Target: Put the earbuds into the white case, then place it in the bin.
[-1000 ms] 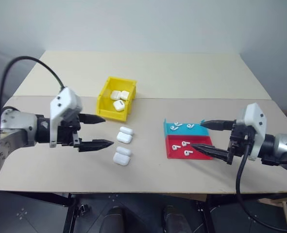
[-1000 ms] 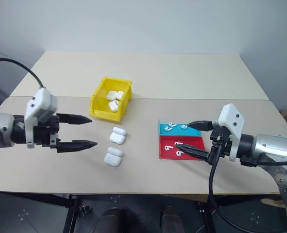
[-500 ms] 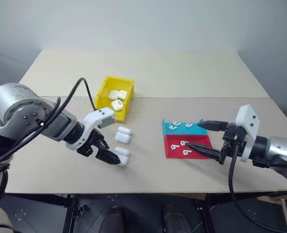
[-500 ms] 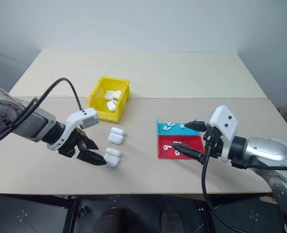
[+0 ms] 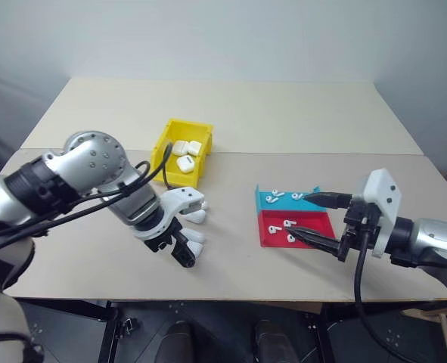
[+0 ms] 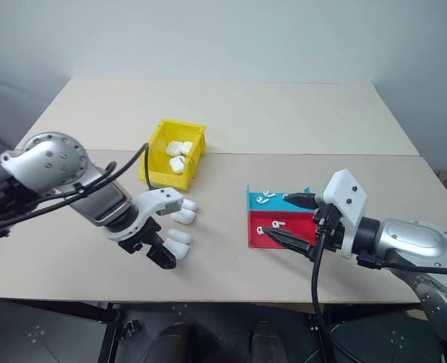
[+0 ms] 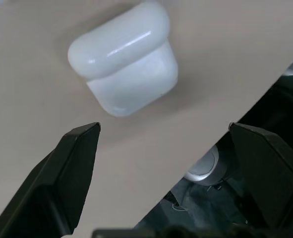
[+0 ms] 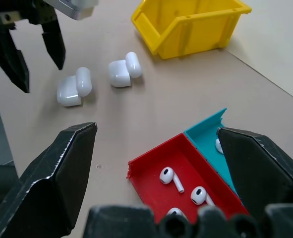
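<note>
While both claws gape empty, left gripper (image 7: 161, 148) hovers over glossy rounded white case (image 7: 124, 62); right gripper (image 5: 318, 219) near earbuds (image 8: 171, 178).

Beige table (image 5: 284, 113) bears adjoining teal tray (image 5: 311, 199) and red tray (image 5: 318, 224)

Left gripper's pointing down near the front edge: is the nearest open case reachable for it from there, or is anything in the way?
Probably yes. The left gripper is open, pointing down just beside the white case, which lies open on bare table. Nothing stands between them; the second case lies apart, farther back.
</note>
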